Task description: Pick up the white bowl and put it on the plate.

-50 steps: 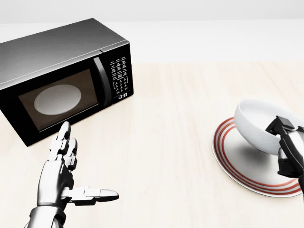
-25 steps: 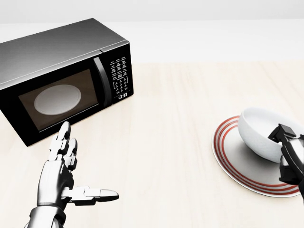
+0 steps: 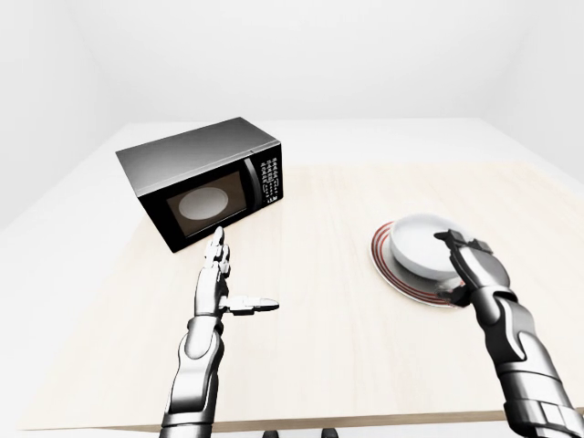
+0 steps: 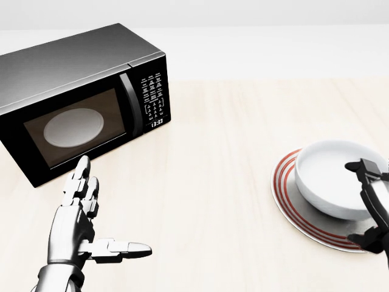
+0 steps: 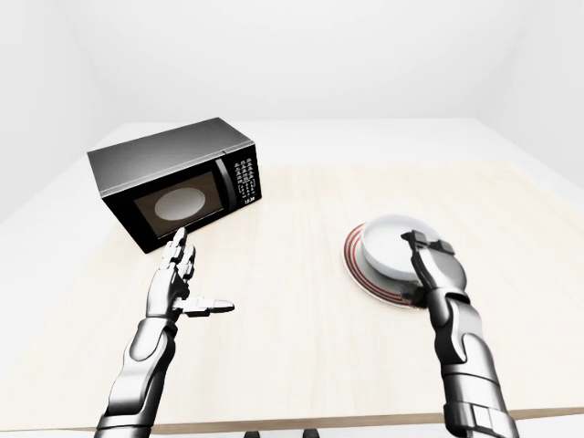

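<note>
At about ten o'clock in the head view a black microwave (image 4: 85, 97) is standing on the pale wooden table (image 4: 225, 182), its door shut and a pale turntable disc showing through the glass. Below it, at about seven o'clock, the left hand (image 4: 79, 225) is hovering over the table with its fingers stretched out flat and the thumb pointing toward three o'clock; it is holding nothing and is well apart from the task's things.

At about three to four o'clock the white bowl (image 4: 337, 176) is sitting upright on the plate (image 4: 289, 194), a white plate with red rings round its rim. The bowl looks level and fully borne by the plate. The right hand (image 4: 372, 204) is standing at the bowl's right side, at the view's edge, with its fingers spread about the rim and no longer closing round it, as far as the eye views show.

Judging from this, the placing itself is looking done: the bowl is resting where the task wants it. What is left is only for the right hand to be drawing clear without nudging the bowl.
</note>
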